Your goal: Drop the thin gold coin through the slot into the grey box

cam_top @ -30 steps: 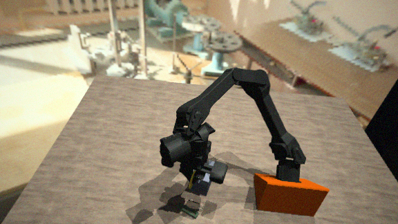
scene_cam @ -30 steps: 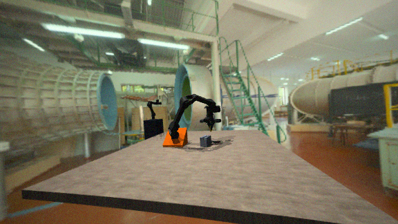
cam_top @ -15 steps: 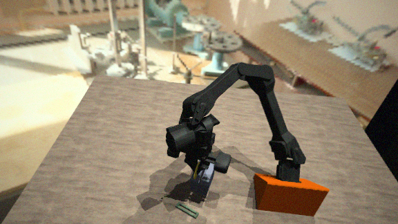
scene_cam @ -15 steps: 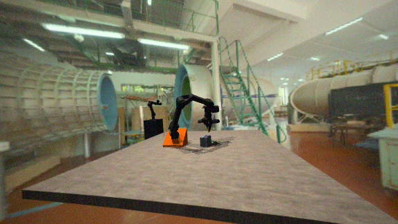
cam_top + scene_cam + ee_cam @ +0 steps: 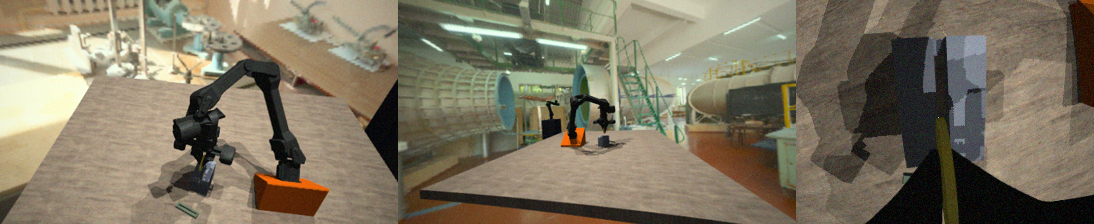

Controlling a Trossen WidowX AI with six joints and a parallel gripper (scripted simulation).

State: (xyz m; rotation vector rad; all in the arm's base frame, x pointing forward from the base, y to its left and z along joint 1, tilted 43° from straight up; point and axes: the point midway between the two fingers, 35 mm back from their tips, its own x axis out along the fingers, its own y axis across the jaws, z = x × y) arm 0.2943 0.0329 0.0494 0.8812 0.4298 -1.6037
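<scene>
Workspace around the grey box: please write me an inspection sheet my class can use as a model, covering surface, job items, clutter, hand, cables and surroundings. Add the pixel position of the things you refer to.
Surface: wood-grain table top (image 5: 114, 114) (image 5: 605, 173), shadows around the box.
Job items: gold coin (image 5: 202, 162) (image 5: 947, 172) held on edge above the slotted grey box (image 5: 204, 183) (image 5: 603, 141) (image 5: 968, 100); green holder (image 5: 186, 210) lies on the table, without the coin.
Clutter: nothing seen.
Hand: the hand (image 5: 203, 160) (image 5: 604, 131) is shut on the coin.
Cables: nothing seen.
Surroundings: orange base block (image 5: 290, 198) (image 5: 567, 141) under the arm; green stairs (image 5: 640, 100) and large tunnel-like structures beyond the table.
</scene>
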